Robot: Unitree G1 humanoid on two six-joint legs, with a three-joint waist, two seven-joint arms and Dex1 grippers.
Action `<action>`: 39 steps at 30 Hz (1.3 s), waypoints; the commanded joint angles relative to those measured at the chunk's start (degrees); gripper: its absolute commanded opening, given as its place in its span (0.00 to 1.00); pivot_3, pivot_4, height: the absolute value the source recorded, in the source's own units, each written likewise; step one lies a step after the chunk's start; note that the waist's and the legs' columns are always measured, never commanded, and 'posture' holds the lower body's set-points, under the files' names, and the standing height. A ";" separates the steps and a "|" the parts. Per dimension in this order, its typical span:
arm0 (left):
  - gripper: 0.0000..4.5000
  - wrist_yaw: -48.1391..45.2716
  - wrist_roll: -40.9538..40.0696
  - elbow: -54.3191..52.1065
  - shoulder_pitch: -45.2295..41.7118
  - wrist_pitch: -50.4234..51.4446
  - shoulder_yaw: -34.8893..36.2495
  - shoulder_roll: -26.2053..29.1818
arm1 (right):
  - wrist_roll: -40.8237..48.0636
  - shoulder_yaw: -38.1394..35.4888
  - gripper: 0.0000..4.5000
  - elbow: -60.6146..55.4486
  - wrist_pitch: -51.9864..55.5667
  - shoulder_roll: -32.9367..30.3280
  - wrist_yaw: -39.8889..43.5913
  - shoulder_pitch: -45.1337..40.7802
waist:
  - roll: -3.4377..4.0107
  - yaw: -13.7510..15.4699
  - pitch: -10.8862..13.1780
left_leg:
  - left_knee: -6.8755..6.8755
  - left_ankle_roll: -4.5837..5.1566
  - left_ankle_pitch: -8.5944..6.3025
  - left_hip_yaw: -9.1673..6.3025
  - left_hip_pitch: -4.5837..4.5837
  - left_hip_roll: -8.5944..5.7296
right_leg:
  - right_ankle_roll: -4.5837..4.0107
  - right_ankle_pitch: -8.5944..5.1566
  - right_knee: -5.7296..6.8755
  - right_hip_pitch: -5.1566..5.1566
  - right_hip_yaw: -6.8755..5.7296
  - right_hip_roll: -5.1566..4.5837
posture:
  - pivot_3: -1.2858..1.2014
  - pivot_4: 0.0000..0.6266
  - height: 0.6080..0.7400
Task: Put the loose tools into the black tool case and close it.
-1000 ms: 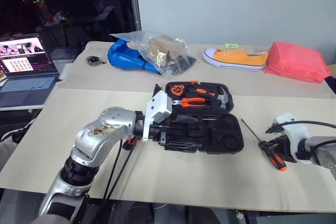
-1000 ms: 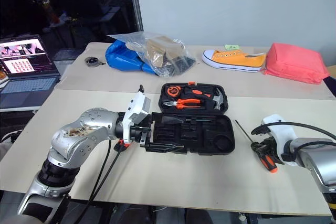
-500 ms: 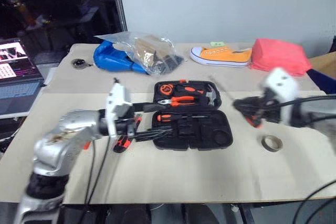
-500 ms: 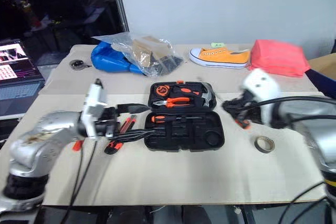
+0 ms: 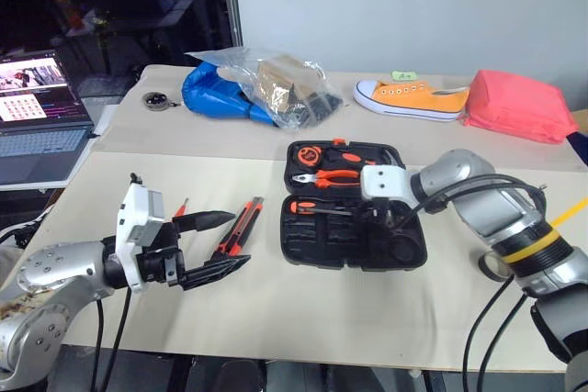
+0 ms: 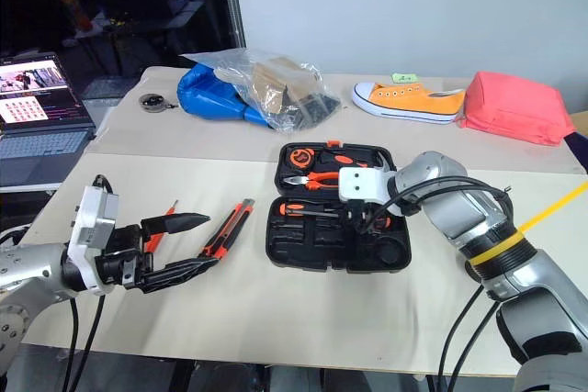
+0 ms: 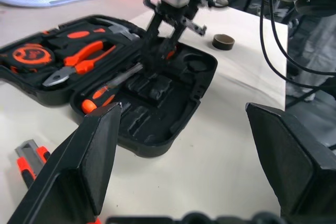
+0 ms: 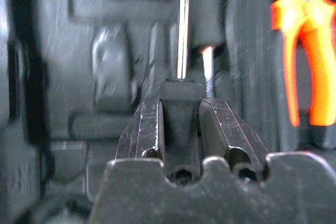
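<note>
The black tool case (image 5: 349, 247) lies open mid-table, with one black-and-orange screwdriver (image 5: 310, 208) in its front half. My right gripper (image 5: 391, 219) hangs over that half, shut on a second screwdriver (image 8: 182, 35) whose steel shaft points left alongside the first. Left of the case, my left gripper (image 5: 241, 239) is open and holds nothing. The utility knife (image 5: 251, 212) lies by its fingertips and a slim orange tool (image 5: 181, 208) just beyond. The tape roll (image 7: 224, 40) rests on the table right of the case.
Orange-handled pliers (image 5: 335, 176), a hammer (image 5: 390, 172) and a tape measure (image 5: 308, 155) fill the lid half. At the back are a blue bag (image 5: 216, 96) under clear plastic, an orange shoe (image 5: 413, 98) and a red pouch (image 5: 514, 107). A laptop (image 5: 37, 126) stands far left.
My right arm has swung in from the right with the screwdriver to above the case. My left gripper has drawn back left, off the case's edge, and remains open.
</note>
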 commanded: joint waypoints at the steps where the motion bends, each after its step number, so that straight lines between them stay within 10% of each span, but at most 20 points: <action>1: 0.90 1.36 -1.16 -2.73 0.38 -1.37 0.81 0.24 | -2.13 -1.14 0.15 3.35 -5.46 -0.09 3.14 -1.36 | 0.00 -0.11 0.00 | 0.01 0.00 0.00 0.00 0.03 0.01 | -0.01 0.00 0.00 0.02 -0.01 0.02 | 0.52 0.24 1.00; 23: 0.90 1.19 -1.31 -2.42 -0.56 -2.32 -1.17 1.49 | -7.01 -3.85 0.14 12.70 -4.37 4.48 6.93 -1.99 | -0.01 -0.44 -0.01 | 0.01 0.00 0.01 0.05 0.16 0.00 | -0.05 0.00 0.10 0.10 -0.02 0.06 | 0.52 0.24 1.00; 28: 0.90 0.71 -1.02 -1.64 -1.24 -2.56 -1.86 1.68 | -4.63 -7.10 0.54 11.27 -5.63 5.03 5.48 -1.15 | -0.01 -0.37 -0.01 | 0.00 0.00 0.01 0.04 0.15 -0.01 | -0.05 -0.01 0.10 0.09 -0.03 0.05 | 0.52 0.24 1.00; 34: 0.90 0.22 -0.68 -1.37 -1.35 -2.88 -2.27 1.69 | 13.75 -21.61 0.54 -0.13 -4.52 4.86 9.98 6.44 | -0.01 -0.48 -0.01 | -0.06 0.00 -0.01 -0.02 -0.07 0.01 | -0.06 -0.04 0.05 -0.06 -0.05 0.08 | 0.52 0.24 1.00; 39: 0.90 -0.64 0.01 -0.77 -1.85 -3.54 -3.06 1.88 | 19.08 -29.61 0.24 -8.40 1.39 2.88 4.88 16.26 | -0.01 -0.67 -0.01 | -0.04 0.02 -0.01 -0.03 -0.01 0.03 | -0.05 -0.04 0.08 0.03 -0.03 0.05 | 0.52 0.24 1.00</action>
